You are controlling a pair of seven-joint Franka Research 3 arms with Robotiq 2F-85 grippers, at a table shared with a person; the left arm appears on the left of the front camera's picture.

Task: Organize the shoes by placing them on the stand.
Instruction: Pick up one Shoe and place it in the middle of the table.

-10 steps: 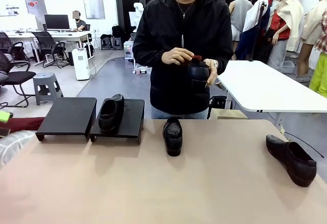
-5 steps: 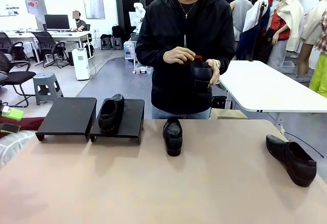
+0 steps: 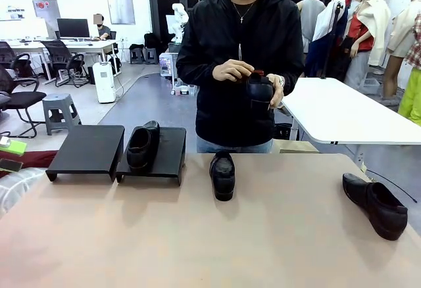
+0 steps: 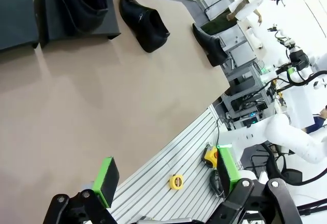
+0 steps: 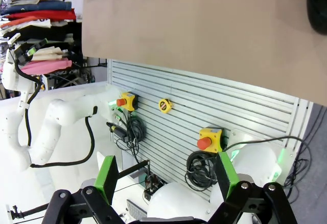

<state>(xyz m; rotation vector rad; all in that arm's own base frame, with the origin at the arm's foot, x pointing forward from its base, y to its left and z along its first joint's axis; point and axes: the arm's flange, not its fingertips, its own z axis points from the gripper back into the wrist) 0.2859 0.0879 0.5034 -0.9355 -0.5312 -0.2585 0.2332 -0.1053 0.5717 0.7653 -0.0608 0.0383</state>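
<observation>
One glossy black leather slip-on shoe [image 3: 142,145] sits on the matte-black sloped stand [image 3: 89,150]. I judge three remain: centre shoe [image 3: 222,175] and right-edge shoe [image 3: 375,206] on the beige table [image 3: 296,248], held shoe [image 3: 259,92] in the person's hands [image 3: 230,71]. My left gripper [image 4: 166,175] and right gripper [image 5: 165,175] gape empty.

Left end effector [image 4: 166,175]: black angular links, bright green pads [image 4: 106,180], silver round bolts [image 4: 241,183] at the joints. Right end effector [image 5: 165,174]: same black frame, same green pads. White, rounded, glossy arm segments [image 5: 53,116] with a black cable [image 5: 88,132] along them. On the person [image 3: 237,58]: black zipped jacket [image 3: 223,104] with hood and long sleeves, thin necklace [image 3: 240,13] with a small cross, blue jeans [image 3: 210,146].
</observation>
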